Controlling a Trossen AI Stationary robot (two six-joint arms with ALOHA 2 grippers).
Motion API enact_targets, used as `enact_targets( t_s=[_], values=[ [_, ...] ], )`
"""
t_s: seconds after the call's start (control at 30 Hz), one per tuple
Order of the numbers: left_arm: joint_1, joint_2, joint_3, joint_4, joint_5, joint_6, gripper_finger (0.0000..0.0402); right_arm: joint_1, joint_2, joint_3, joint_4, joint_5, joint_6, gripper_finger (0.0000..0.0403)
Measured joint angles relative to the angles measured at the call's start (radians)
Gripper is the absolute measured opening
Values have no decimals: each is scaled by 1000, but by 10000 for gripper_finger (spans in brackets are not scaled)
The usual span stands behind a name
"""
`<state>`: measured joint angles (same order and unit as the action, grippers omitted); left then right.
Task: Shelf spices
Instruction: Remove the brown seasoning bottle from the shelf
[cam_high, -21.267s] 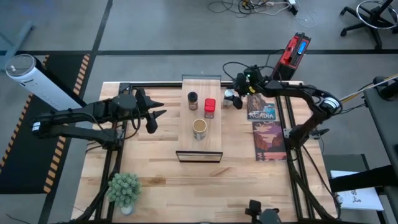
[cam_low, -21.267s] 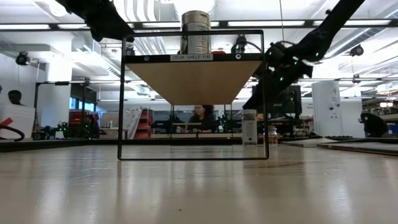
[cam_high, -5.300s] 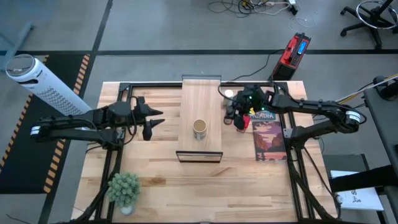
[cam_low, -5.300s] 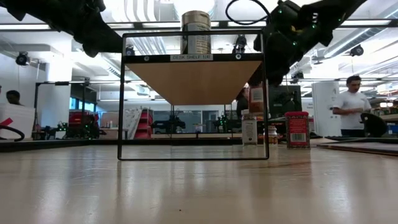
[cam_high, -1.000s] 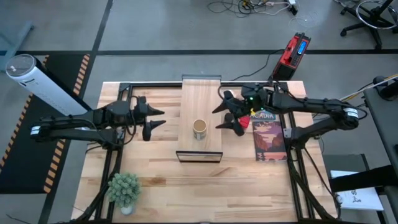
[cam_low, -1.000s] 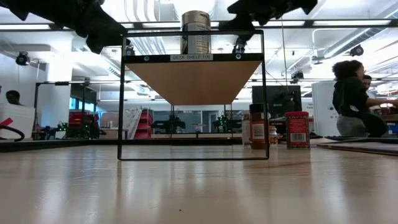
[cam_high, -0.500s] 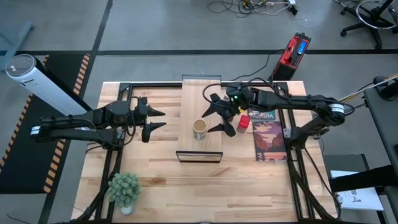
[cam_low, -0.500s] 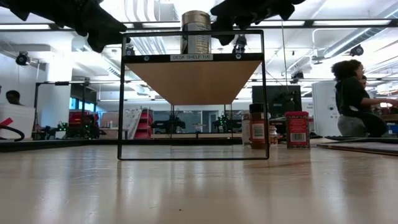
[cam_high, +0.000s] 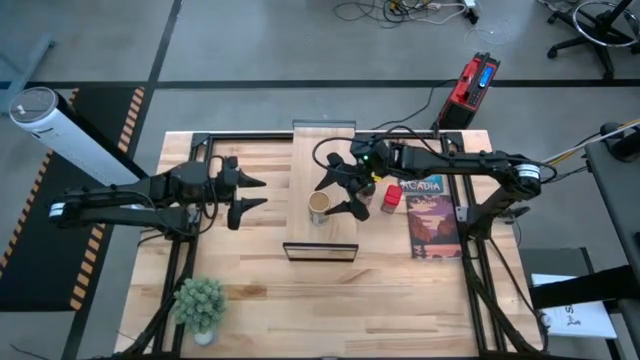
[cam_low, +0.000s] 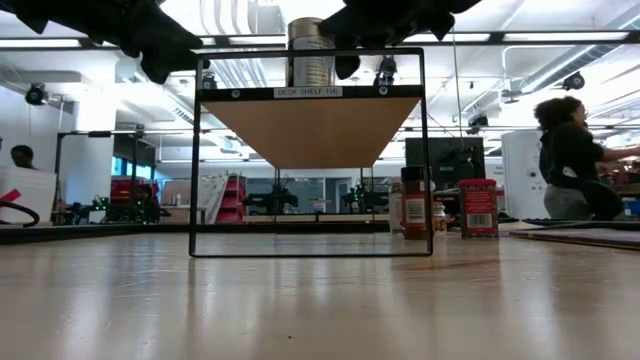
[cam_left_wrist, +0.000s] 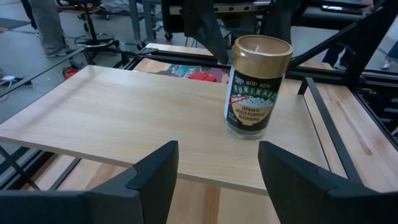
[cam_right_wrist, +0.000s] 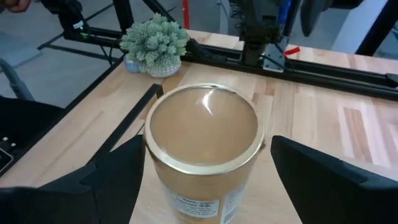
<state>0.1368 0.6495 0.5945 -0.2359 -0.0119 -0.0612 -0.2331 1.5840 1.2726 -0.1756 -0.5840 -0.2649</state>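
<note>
looking down from above, i see only one spice on the shelf: the tan jar, in the middle of the frame. the red tin and the brown jar stand on the table just right of the shelf, near the game box. i cannot find the white-capped jar for sure. so i think the job is nearly done, with one spice left to take down.

my right claw is over the shelf, right by the tan jar. its fingers are spread wide, one on each side of the jar's top, and i hold nothing. i cannot tell if a finger touches the jar.

my left claw waits at the left of the shelf, partly open and empty too.

a little plant sits at the lower left.
</note>
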Motion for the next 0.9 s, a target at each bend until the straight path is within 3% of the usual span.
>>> enact_targets(
  t_s=[0.9],
  values=[
    [0,0,0,-5,-2,-4,215,26,137,72,54,-28,-15,326]
  ],
)
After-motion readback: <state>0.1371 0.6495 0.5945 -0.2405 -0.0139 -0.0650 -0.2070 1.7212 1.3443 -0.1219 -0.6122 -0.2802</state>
